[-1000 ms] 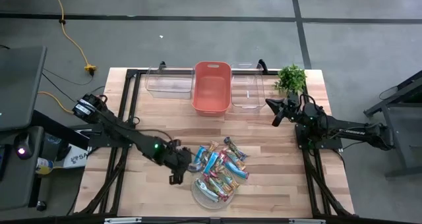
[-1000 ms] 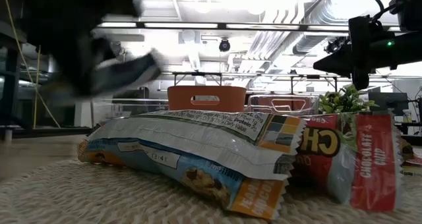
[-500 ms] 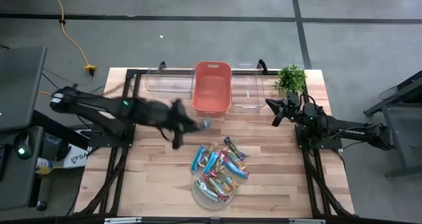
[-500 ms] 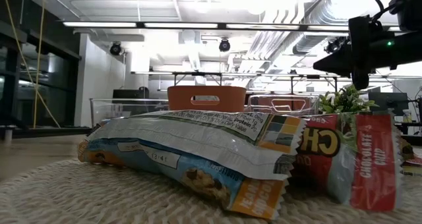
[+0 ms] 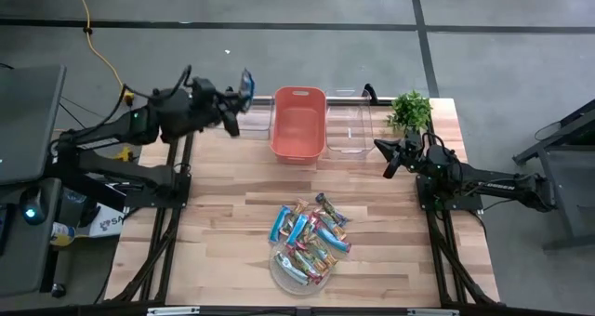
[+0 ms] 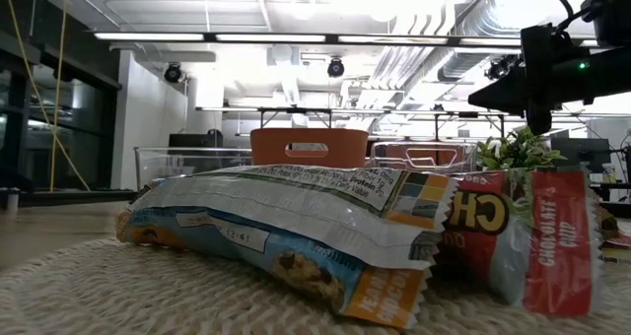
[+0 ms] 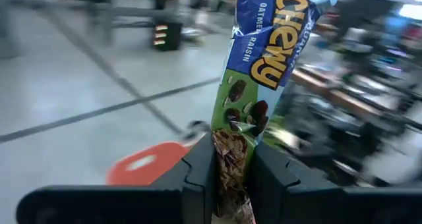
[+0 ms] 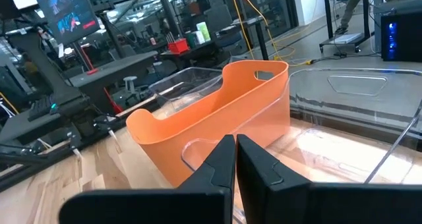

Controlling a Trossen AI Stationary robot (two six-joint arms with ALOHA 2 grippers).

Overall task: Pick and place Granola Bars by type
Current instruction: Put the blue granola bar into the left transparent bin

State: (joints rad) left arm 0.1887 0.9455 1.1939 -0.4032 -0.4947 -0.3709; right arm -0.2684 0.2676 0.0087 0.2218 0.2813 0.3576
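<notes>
My left gripper [image 5: 240,95] is raised by the table's far left corner, above the left clear bin [image 5: 236,119], and is shut on a blue Chewy granola bar [image 5: 247,79]. The other granola bars [image 5: 311,234], in blue, red and tan wrappers, lie heaped on the round rope mat [image 5: 284,277] at the table's near middle. The low view shows a blue-and-white bar [image 6: 286,217] and a red bar [image 6: 557,241] up close. My right gripper [image 5: 388,160] waits shut in front of the right clear bin [image 5: 348,128]. My left gripper pinches the blue bar by one end [image 7: 232,159] between its two fingers [image 7: 198,174]. The rest of the bar [image 7: 267,46] sticks out straight past the fingertips. The bar is lifted clear of the table and the bins.
An orange bin [image 5: 298,121] stands between the two clear bins at the far edge. A small green plant [image 5: 410,110] sits at the far right corner. Bare wood lies between the bins and the mat and on either side of the mat.
My left gripper has gone from beside the heap on the mat up and toward the table's far left corner, carrying the blue bar clear of the table. It now hangs over the left clear bin. The heap and my right arm have kept still.
</notes>
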